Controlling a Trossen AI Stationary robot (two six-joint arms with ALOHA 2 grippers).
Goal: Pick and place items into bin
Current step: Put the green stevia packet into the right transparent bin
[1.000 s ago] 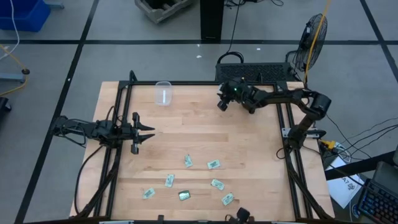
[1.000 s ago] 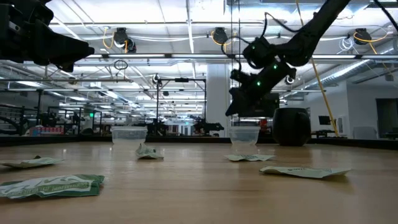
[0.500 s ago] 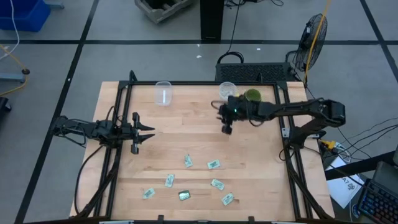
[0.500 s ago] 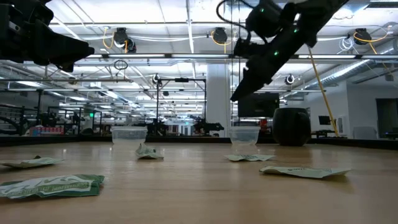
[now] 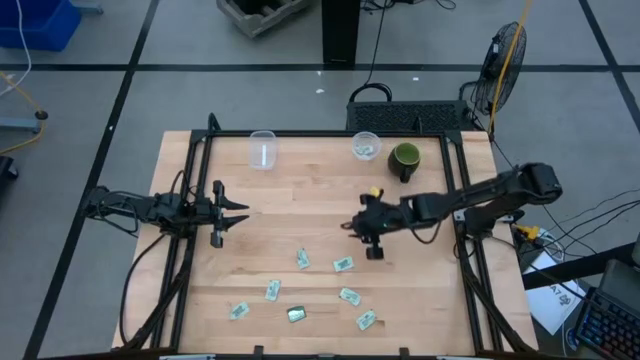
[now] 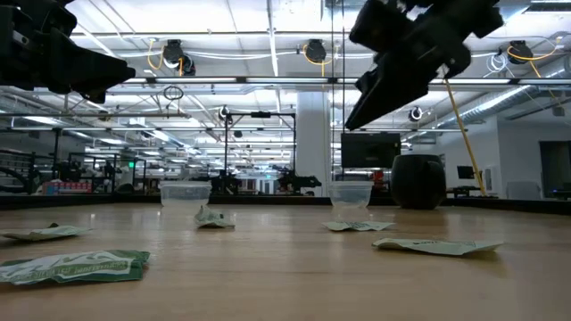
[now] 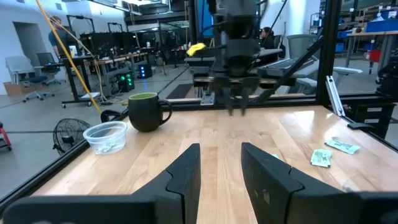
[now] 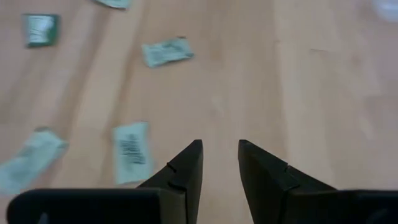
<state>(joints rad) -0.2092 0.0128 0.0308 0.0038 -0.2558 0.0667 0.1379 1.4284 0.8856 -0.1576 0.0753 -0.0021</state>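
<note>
Nearest the table's front edge lie the flat little packets: a darker green one [image 5: 296,314], with pale mint ones beside it at [image 5: 238,311], [image 5: 272,291], [image 5: 349,296] and [image 5: 366,320]. A little farther in sit two more pale packets [image 5: 303,260] and [image 5: 343,264]. All rest loose on the bare wooden tabletop [image 5: 300,200], a smooth light plank surface framed by black metal rails [image 5: 190,180].

Just beyond these packets the right gripper [image 5: 372,240] hangs above the wood, its two dark fingers [image 8: 186,165] spread a narrow gap apart and holding nothing; the wrist view looks down on a pale packet [image 8: 132,151] just beside one finger.

At the table's left side the left gripper [image 5: 232,215] waits over the rail, fingers [image 7: 186,171] parted and empty.

At the far edge stand three containers. A clear rectangular plastic tub [image 5: 263,149] stands to the left; what it holds cannot be told. A clear cup [image 5: 366,145] holds a few pale packets, seen through its thin wall [image 7: 107,137]. Just beside it stands a dark green glossy mug [image 5: 404,159] with a handle; its inside cannot be made out.
</note>
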